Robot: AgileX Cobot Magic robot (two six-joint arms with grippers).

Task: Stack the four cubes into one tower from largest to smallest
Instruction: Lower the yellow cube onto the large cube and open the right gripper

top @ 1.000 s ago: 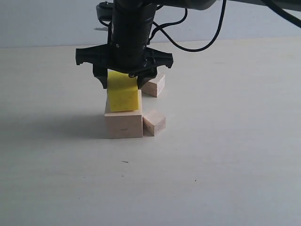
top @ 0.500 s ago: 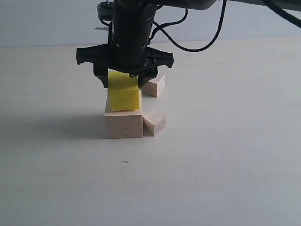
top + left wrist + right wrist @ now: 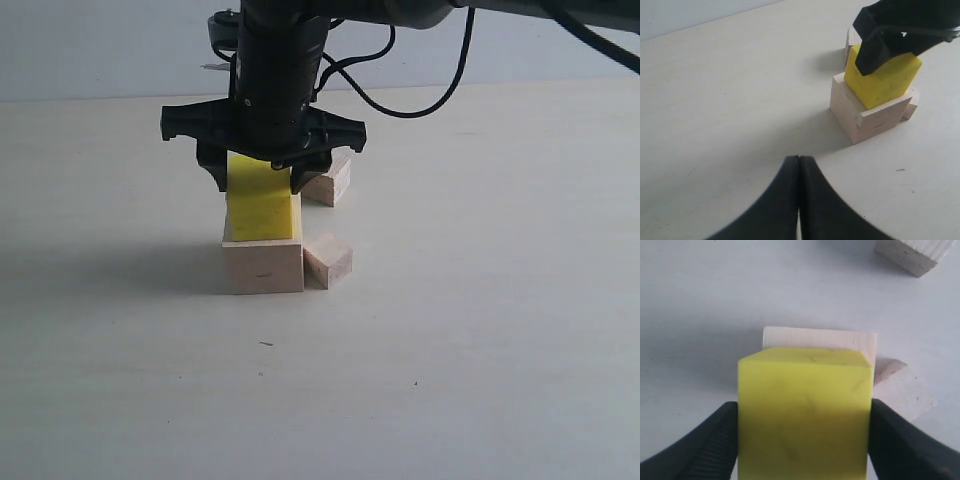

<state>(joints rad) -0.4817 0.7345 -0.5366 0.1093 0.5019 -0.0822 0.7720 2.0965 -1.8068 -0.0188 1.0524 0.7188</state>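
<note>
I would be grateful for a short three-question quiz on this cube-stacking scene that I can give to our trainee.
1. True or false: the right gripper grips the yellow cube over the large wooden cube.
2. How many small wooden cubes lie on the table? A. one B. two C. three
3. Fill in the gap: the left gripper is ___ (open or shut).
Key: 1 true; 2 B; 3 shut.
</note>
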